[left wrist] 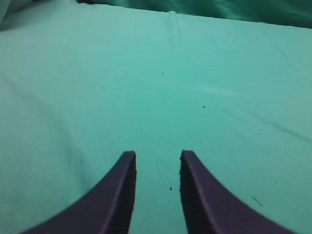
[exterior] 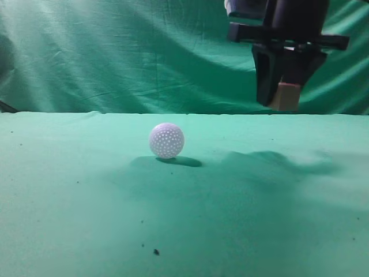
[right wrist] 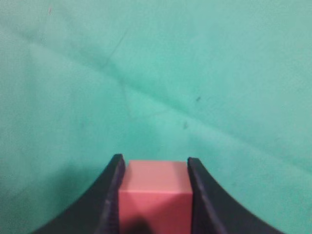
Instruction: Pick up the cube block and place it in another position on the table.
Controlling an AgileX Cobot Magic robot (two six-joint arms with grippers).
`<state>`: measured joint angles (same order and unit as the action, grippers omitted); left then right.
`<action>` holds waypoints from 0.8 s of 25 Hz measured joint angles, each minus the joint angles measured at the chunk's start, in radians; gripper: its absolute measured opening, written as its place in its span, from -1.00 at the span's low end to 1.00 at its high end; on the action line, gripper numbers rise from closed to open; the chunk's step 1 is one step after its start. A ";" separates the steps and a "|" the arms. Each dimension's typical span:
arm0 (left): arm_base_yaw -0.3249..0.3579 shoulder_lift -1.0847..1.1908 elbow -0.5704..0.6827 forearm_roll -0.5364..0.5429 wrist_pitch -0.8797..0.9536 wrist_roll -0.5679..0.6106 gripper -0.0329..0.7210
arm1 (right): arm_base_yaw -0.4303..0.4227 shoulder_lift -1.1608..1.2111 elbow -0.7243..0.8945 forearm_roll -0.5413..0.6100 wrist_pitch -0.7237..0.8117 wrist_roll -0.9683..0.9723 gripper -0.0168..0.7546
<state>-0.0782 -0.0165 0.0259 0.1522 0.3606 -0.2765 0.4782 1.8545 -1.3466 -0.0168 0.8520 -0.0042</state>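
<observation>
While we hold the cube [right wrist: 155,195] in our right gripper [right wrist: 155,190], it hangs high in the air above the table [exterior: 69,190], off to the right of the white ball [exterior: 166,140]. Both fingers [right wrist: 111,195] press flat on two side faces, so it sits snug between them. We think the cube is light and hard, like a small wooden block. Its sides look smooth, so it might slip if we squeeze too softly. Flat sides are the best place to hold it, and that is where we have it. Our left gripper [left wrist: 157,180] holds nothing, with its fingers a little apart over bare green cloth.
</observation>
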 joint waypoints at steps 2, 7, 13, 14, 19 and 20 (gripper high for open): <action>0.000 0.000 0.000 0.000 0.000 0.000 -0.22 | -0.004 0.027 -0.096 -0.086 0.002 0.032 -0.37; 0.000 0.000 0.000 0.000 0.000 0.000 -0.22 | -0.051 0.166 -0.233 -0.102 0.031 0.097 -0.37; 0.000 0.000 0.000 0.000 0.000 0.000 -0.22 | -0.101 0.291 -0.322 -0.079 0.068 0.115 -0.37; 0.000 0.000 0.000 0.000 0.000 0.000 -0.22 | -0.101 0.300 -0.326 -0.078 0.068 0.115 -0.37; 0.000 0.000 0.000 0.000 0.000 0.000 -0.22 | -0.101 0.309 -0.332 -0.074 0.068 0.115 0.02; 0.000 0.000 0.000 0.000 0.000 0.000 -0.22 | -0.101 0.309 -0.335 -0.074 0.068 0.115 0.20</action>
<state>-0.0782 -0.0165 0.0259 0.1522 0.3606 -0.2765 0.3772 2.1637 -1.6815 -0.0904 0.9200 0.1110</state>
